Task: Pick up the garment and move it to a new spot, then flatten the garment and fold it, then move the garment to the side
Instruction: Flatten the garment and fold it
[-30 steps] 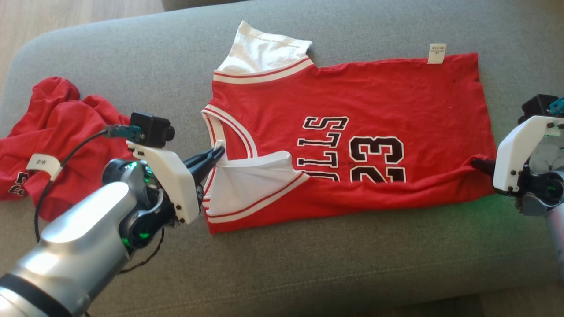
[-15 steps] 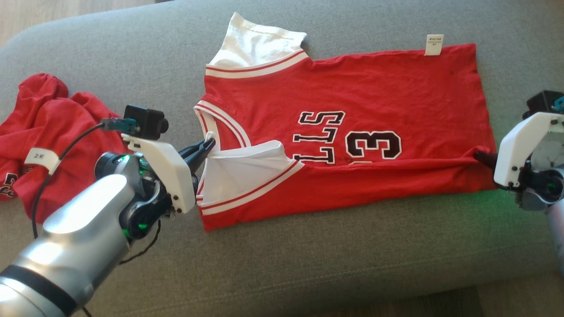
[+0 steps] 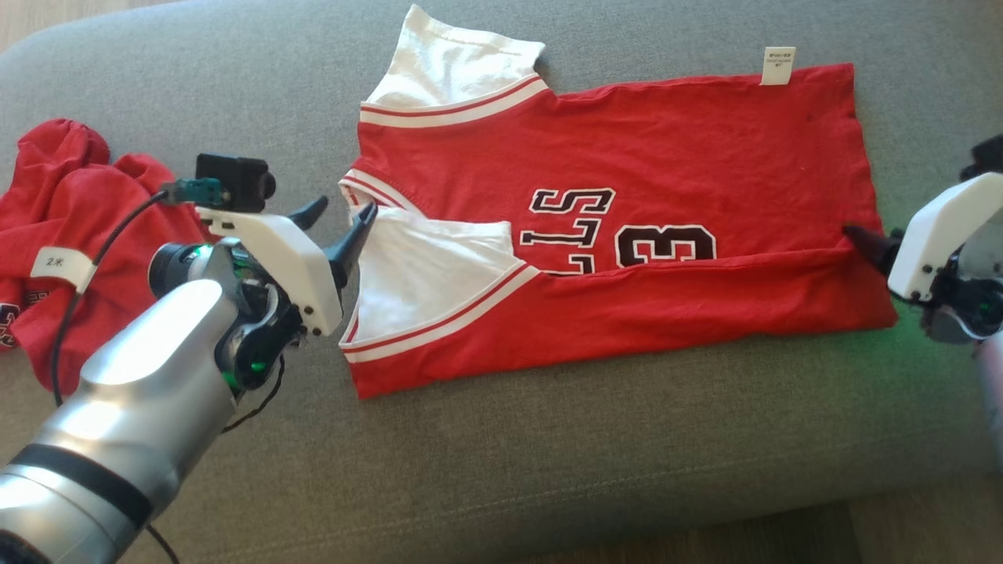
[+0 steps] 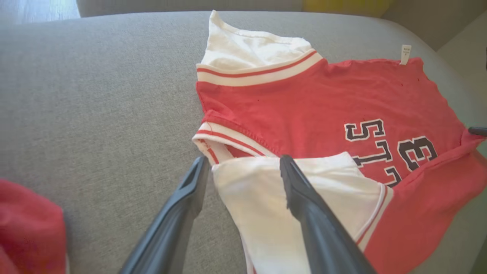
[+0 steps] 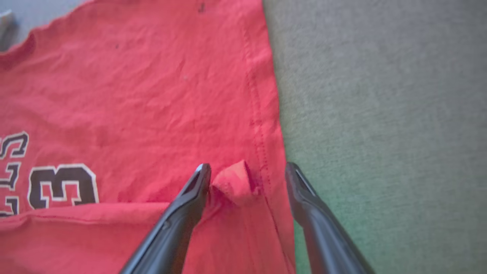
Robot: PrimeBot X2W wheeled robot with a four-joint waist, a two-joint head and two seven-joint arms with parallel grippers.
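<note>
2 pairs of fingers (image 4: 182,213) spread, holding nothing, as you watch | red jersey (image 3: 627,157) lies part-folded on grey cushion (image 3: 548,470) | left gripper (image 3: 345,207) at its 9 o'clock, right gripper (image 5: 247,167) at 3 o'clock

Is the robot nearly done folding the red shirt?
About halfway. Done: the shirt lies flat on the sofa, and its near edge is folded up over part of the number. In hand: nothing; the left gripper and right gripper are open at the fold's two ends. Left: probably more folds, then moving it to the side.
</note>
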